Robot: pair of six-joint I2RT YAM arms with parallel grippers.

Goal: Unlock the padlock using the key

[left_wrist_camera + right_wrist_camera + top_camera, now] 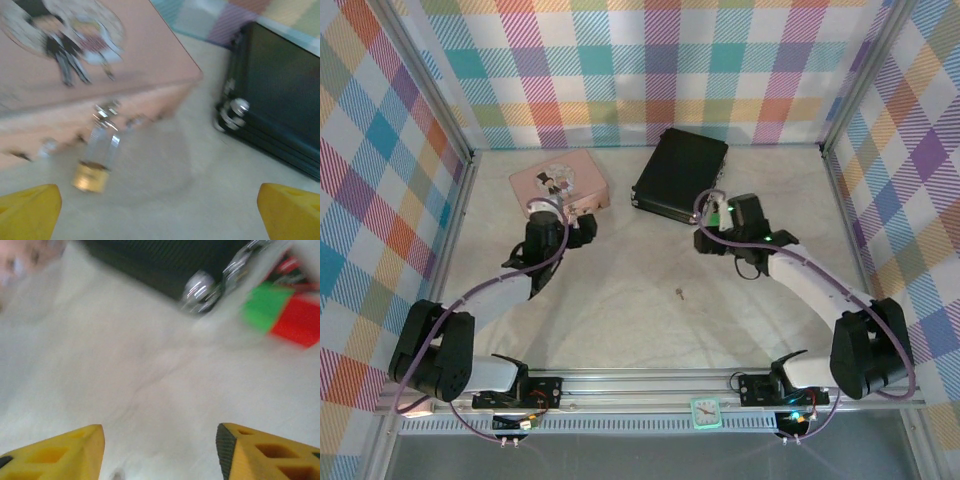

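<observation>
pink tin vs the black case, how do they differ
The pink tin has a cartoon picture on its lid; the black case is plain. The tin looks smaller than the case in the top view. The padlock sits at the tin's front edge; the case's silver latch shows none. Both are flat, rectangular, closed and lie on the table.

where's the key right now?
Top view: the key lies on the table about centre, on the near side of the black case, apart from it.

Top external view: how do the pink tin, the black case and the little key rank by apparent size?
1. black case
2. pink tin, slightly smaller, though partly covered
3. key, by far the smallest
</observation>
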